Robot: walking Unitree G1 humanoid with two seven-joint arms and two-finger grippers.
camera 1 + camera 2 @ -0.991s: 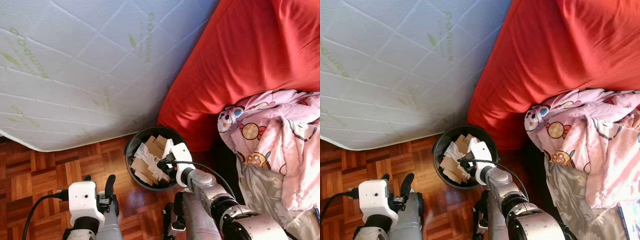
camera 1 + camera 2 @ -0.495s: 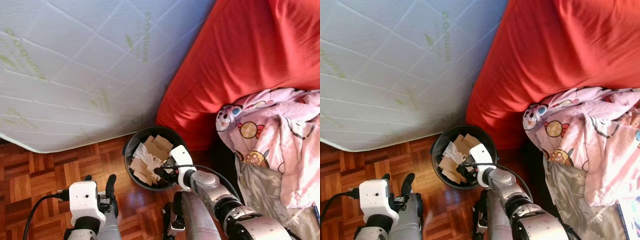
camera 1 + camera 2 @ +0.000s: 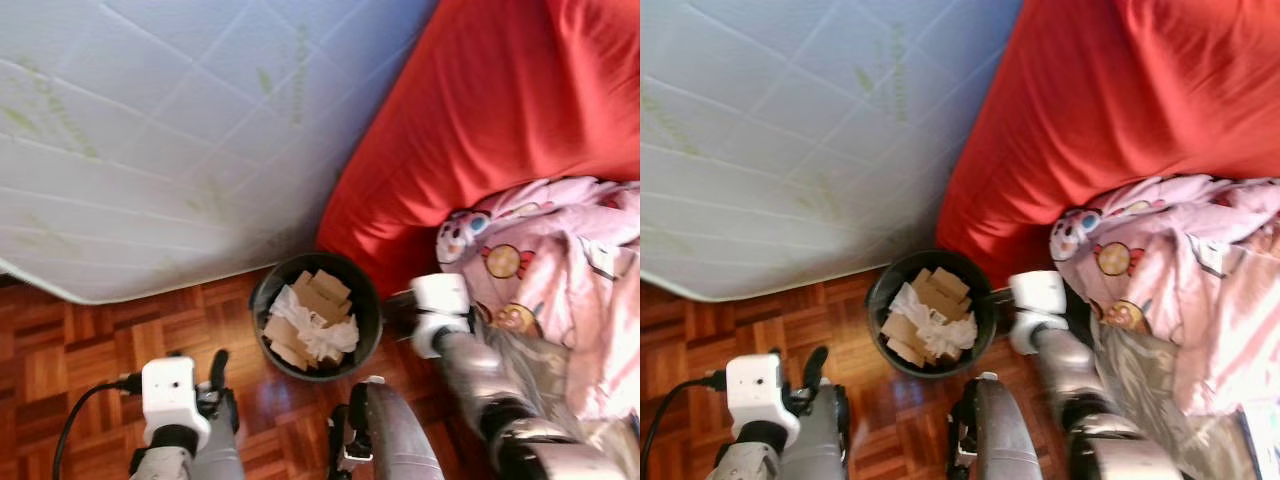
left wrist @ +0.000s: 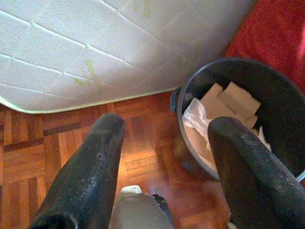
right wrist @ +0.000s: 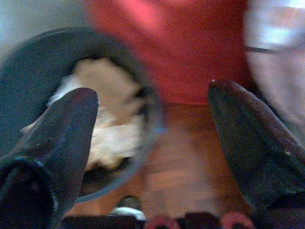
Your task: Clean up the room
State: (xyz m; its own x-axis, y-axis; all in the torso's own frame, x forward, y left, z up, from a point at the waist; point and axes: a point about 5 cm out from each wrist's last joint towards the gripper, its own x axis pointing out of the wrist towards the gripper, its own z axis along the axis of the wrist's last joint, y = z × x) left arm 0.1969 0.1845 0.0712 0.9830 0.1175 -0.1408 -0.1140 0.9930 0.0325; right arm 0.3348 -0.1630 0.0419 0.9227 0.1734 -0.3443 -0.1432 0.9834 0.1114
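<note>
While the right gripper (image 5: 152, 157), wide open and empty, hangs beside the full bin (image 3: 365, 300), a careless swing could tip it.

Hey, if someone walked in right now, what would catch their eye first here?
Probably the big red cover at upper right, beside the white quilted mattress. Below where they meet, a black bin full of cardboard scraps and crumpled white paper stands on the wooden parquet floor. The right gripper hangs open just beside the bin, near a pink cartoon-print blanket.
</note>
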